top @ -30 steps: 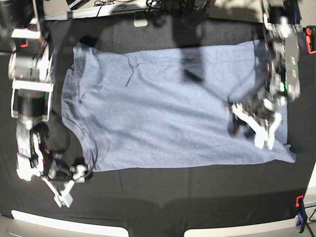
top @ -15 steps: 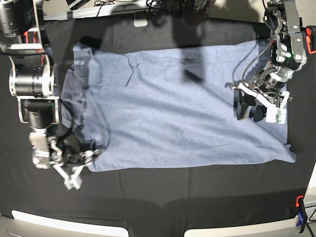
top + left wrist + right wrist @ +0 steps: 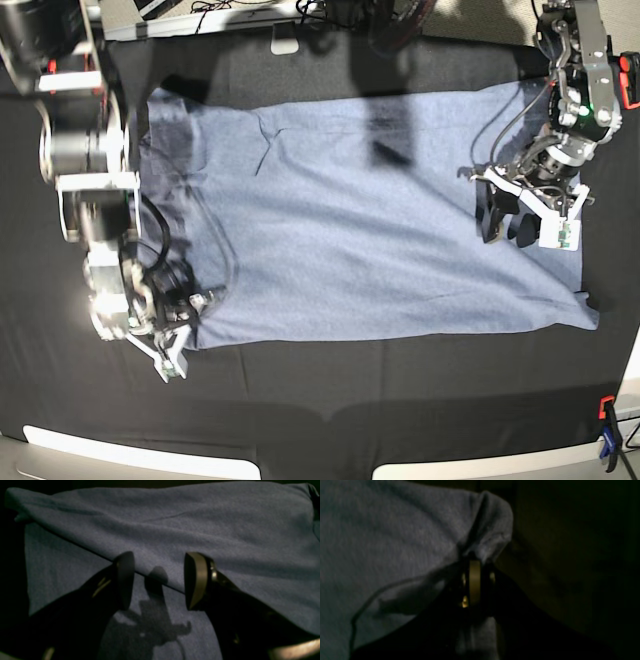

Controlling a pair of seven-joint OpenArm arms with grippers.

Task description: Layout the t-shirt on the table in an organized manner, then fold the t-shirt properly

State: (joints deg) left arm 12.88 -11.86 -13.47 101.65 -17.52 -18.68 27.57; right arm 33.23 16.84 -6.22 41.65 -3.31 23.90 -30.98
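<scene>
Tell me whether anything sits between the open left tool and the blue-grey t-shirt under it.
Nothing visible does. The left tool hangs open over the light blue-grey cotton t-shirt, only its own shadow on the bare fabric between the fingers.

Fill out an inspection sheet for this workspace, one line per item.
Surface: table covered in matte black fabric, white rim at the near edge.
Job's things: t-shirt spread flat, blue-grey, not yet folded; no lettering visible.
Clutter: nothing seen on the cloth.
Grippers: right gripper shut on the t-shirt's corner, fabric bunched above its fingers; left gripper open over the shirt, fingers apart, holding nothing.
Cables: black cables beyond the far edge; arm wiring over the shirt.
Surroundings: orange and blue clamp at the near corner.
</scene>
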